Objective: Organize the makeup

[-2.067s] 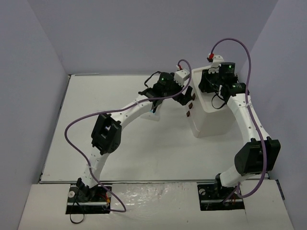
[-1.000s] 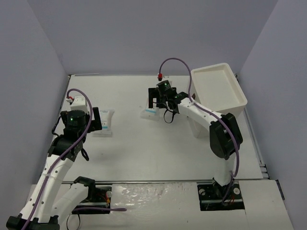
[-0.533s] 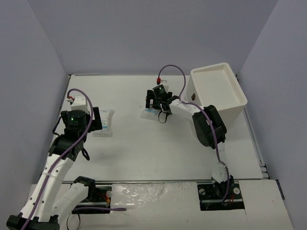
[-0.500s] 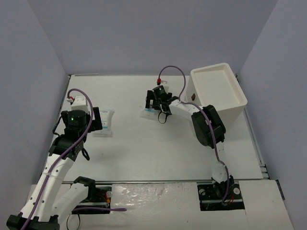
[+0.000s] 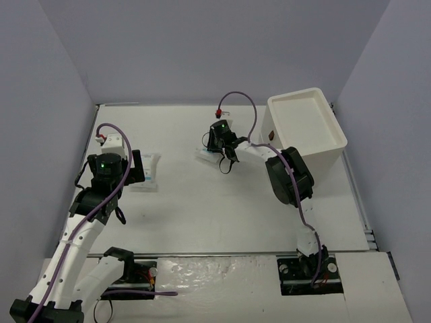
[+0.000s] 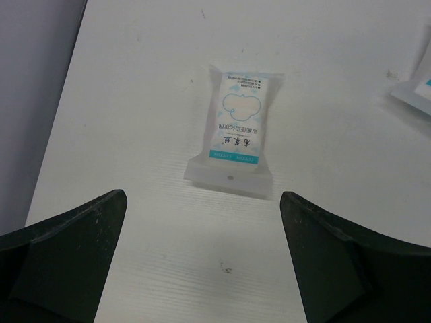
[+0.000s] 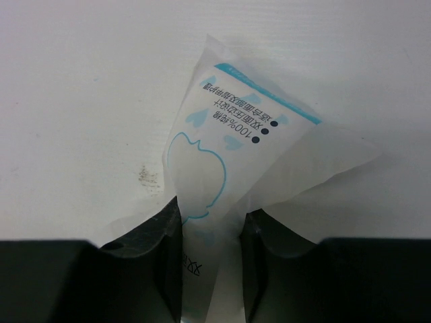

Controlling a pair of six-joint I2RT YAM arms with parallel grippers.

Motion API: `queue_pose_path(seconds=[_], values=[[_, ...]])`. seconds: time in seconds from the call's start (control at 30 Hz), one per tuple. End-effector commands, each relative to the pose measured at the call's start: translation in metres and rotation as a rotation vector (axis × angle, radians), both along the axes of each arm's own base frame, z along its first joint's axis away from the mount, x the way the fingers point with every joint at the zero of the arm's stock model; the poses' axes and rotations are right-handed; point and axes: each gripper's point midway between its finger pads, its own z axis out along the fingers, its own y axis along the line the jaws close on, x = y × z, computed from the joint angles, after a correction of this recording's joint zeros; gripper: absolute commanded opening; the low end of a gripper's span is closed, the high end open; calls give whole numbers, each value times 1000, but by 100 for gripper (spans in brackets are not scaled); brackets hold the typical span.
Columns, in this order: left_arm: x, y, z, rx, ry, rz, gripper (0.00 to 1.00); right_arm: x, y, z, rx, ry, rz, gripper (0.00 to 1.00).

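Note:
Two white flat packets with blue print lie on the white table. One packet [image 5: 151, 172] lies at the left, flat and free in the left wrist view [image 6: 239, 128]. My left gripper [image 5: 138, 169] hovers well above it, open wide, with nothing held. My right gripper [image 5: 215, 149] is shut on the other packet [image 5: 204, 156] near the table's middle back. In the right wrist view this packet [image 7: 229, 141] is pinched and creased between the fingers [image 7: 155, 262]. Brushes, sticks and bottles are out of view.
A big white box [image 5: 306, 128] with brown knobs [image 5: 269, 135] stands at the back right, just right of my right gripper. Grey walls close in the table on the left, back and right. A corner of the second packet [image 6: 417, 87] shows in the left wrist view.
My right arm has folded further and its gripper has moved well left and down onto the middle packet. The left arm has swung out left to its packet.

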Motion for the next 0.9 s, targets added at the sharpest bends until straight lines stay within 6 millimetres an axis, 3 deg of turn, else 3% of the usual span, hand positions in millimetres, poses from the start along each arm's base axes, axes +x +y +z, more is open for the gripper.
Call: queue_pose_path(seconds=[0.0, 0.13, 0.23, 0.33, 0.43, 0.53, 0.63, 0.73, 0.87], values=[[10, -1, 20, -13, -73, -4, 97, -1, 19, 104, 70, -187, 60, 20], [10, -2, 20, -13, -73, -5, 97, -14, 11, 178, 105, -285, 72, 21], [10, -1, 19, -10, -69, -4, 97, -23, -11, 228, 111, -354, 27, 24], [10, -1, 19, -9, -66, 0, 97, -30, -54, 278, 129, -409, -67, 29], [11, -1, 18, -10, -64, 0, 97, -31, -108, 304, 137, -438, -176, 30], [11, -2, 17, -12, -60, -5, 97, -35, -166, 322, 138, -454, -282, 29], [11, -3, 16, -17, -56, -8, 97, -33, -219, 317, 141, -438, -386, 29], [12, -3, 15, -16, -49, -10, 97, -34, -258, 307, 155, -418, -463, 29], [12, -3, 14, -15, -47, -7, 97, -27, -285, 282, 170, -361, -521, 30]])
